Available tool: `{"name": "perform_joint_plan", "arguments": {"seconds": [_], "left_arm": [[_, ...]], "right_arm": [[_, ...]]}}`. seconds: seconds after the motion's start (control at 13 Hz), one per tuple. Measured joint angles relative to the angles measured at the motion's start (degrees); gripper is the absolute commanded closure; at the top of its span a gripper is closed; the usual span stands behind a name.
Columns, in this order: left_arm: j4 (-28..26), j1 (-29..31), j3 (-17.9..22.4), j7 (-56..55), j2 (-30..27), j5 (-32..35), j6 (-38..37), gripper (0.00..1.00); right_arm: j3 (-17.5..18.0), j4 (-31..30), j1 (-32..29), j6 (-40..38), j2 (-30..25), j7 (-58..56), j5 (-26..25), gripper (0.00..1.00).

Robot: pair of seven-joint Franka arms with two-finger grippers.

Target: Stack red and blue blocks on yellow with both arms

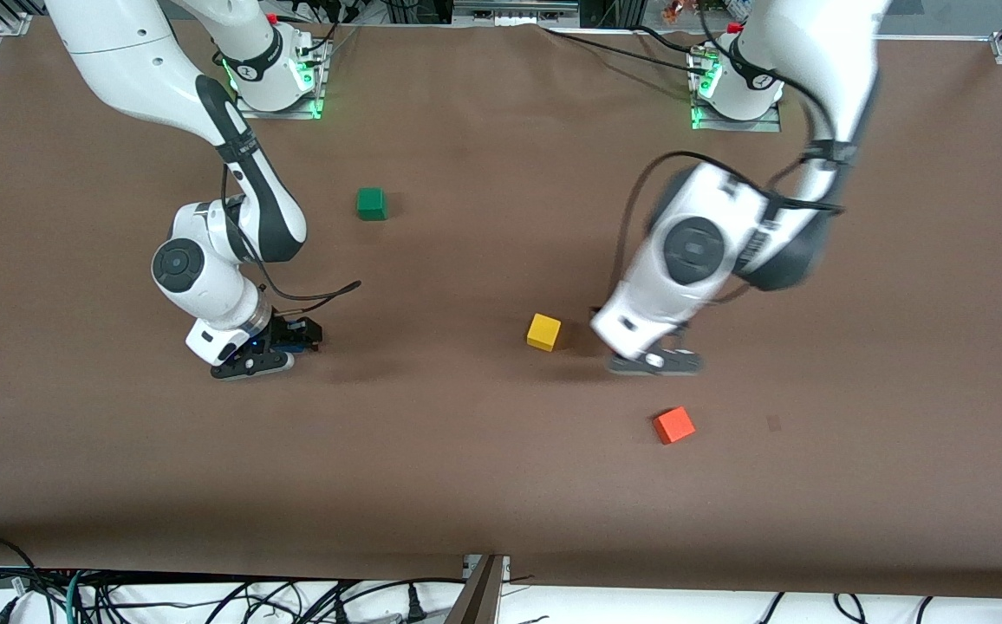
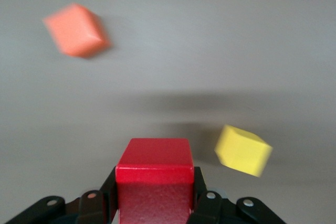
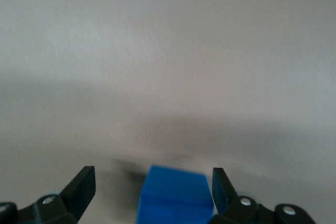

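One deep red cube (image 2: 154, 174), glossy top edge.

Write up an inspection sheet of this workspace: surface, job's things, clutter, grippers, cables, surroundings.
Surface: brown table, bare and flat.
Job's things: yellow cube on the table mid-way between the arms; red cube held; blue cube between the right gripper's fingers.
Clutter: green cube nearer the bases; orange-red cube nearer the camera than the yellow cube.
Grippers: left gripper shut on the red cube, beside the yellow cube; right gripper open around the blue cube, low at its own end.
Cables: black cables hang along both arms.
Surroundings: loose cables below the table edge.
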Motion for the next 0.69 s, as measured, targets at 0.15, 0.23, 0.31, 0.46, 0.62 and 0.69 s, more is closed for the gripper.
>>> {"name": "perform_joint_plan", "arguments": {"seconds": [0.15,0.23,0.31,0.46,0.62,0.69], "left_arm": [[1.3,-4.1,0.0,1.0,2.5,-0.8,1.4,1.0],[1.7,-5.8,0.0,2.5,3.6,-0.9,2.2,1.0],[2.0,-7.1,0.0,4.4,4.7,-0.9,3.3,1.0],[2.5,-8.4,0.1,7.5,5.9,-0.9,4.1,1.0],[2.6,-9.2,0.1,9.0,6.7,-0.8,4.1,1.0],[2.6,-9.4,0.2,10.1,7.3,-0.8,4.4,1.0]], "right_arm": [[-0.1,0.2,-0.4,-2.4,-0.3,0.0,0.1,0.02],[-0.2,0.2,-0.6,-3.2,-0.4,0.0,0.1,0.03],[-0.2,0.3,-0.7,-4.0,-0.5,0.0,0.1,0.08],[-0.3,0.3,-0.9,-4.3,-0.5,0.0,0.1,0.26],[-0.3,0.3,-1.0,-4.3,-0.5,0.0,0.2,0.48],[-0.3,0.3,-1.0,-4.3,-0.5,0.0,0.2,0.56]]}}
